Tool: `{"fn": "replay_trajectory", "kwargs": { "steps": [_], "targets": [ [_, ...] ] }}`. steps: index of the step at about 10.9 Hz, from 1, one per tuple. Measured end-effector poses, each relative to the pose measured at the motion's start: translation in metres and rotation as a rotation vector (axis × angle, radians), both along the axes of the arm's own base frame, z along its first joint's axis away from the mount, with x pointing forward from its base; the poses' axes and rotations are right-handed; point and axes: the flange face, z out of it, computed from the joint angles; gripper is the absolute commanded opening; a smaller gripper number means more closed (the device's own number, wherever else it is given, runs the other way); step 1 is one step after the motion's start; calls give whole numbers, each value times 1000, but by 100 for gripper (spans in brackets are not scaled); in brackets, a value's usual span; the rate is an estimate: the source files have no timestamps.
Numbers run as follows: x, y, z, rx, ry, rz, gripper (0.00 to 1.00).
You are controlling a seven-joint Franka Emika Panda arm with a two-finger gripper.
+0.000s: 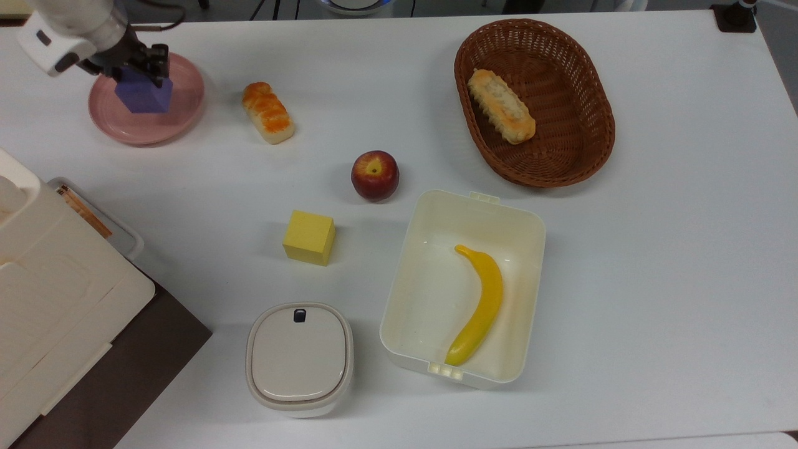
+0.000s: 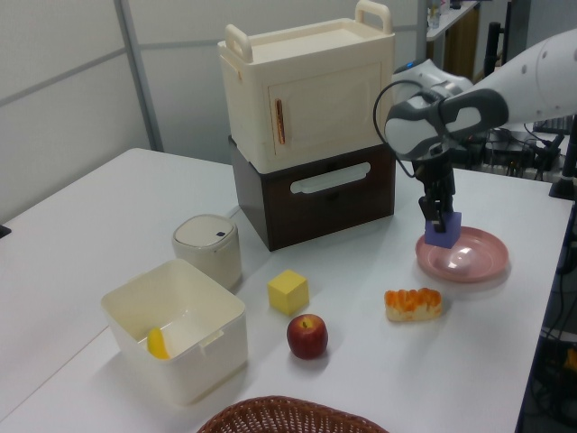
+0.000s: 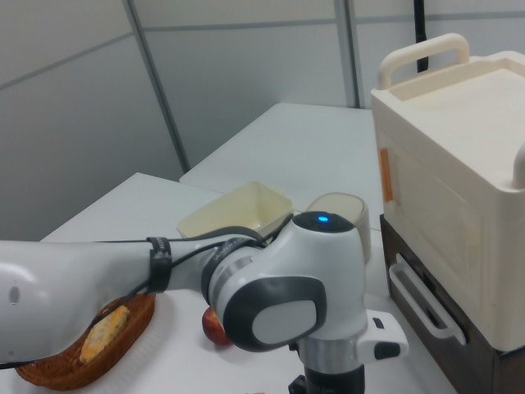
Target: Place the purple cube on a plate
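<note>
Purple cube (image 1: pixel 144 95): clamped on opposite faces in tool (image 1: pixel 142 70), low over pink plate (image 1: pixel 182 107); likely light, rigid, matte, grippy; flat sides suit pinching.

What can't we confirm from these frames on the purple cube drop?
- Contact: the purple cube sits over the plate, but its underside is hidden by its own body in the top view and the left view, so resting or just above is unclear.
- Gripper: in the right view its fingers are out of frame below the bottom edge, along with the cube and plate.
- Banana: in the left view the white bin's wall hides most of it.
</note>
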Motion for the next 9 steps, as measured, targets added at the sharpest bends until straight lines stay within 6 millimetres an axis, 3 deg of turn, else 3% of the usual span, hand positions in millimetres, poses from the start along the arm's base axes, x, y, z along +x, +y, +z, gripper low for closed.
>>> {"fn": "replay_trajectory", "kwargs": {
  "steps": [2, 5, 7, 9],
  "targets": [
    [3, -2, -5, -8, -4, 2, 100],
    [17, 2, 21, -26, -40, 17, 100],
    [32, 21, 65, -21, -31, 39, 100],
    [51, 60, 117, -21, -61, 92, 100]
  ]
}}
